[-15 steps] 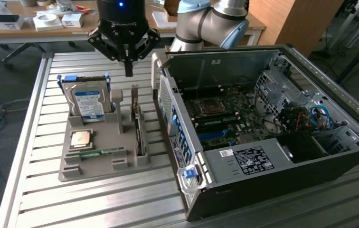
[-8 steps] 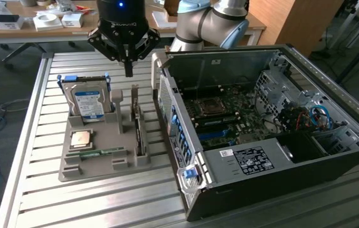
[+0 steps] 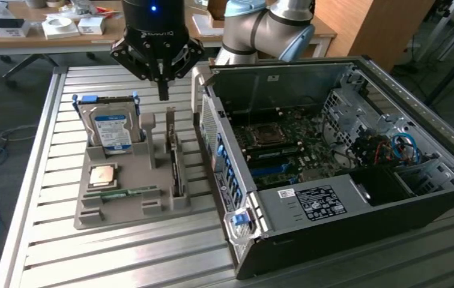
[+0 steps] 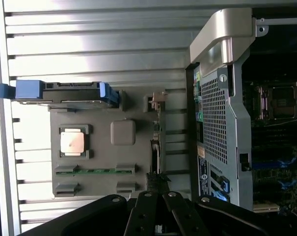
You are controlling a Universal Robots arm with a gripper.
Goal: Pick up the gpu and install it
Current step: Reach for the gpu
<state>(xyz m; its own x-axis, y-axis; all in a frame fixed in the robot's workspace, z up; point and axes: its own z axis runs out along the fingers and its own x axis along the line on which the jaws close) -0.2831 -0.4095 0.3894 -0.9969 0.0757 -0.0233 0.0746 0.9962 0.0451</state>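
Note:
The gpu stands on edge in a slot at the side of the grey holder tray nearest the computer case, its pale bracket strip at the far end. In the wrist view the gpu appears edge-on as a thin dark strip. My gripper hangs above the gpu, on the near side of the bracket, and touches nothing. Its fingers are shut with nothing between them. The gripper points towards the gpu's near end in the wrist view.
The open computer case lies on the exterior view's right, motherboard exposed. The tray also holds a silver hard drive, a processor chip and a green memory stick. All rest on a slatted metal table.

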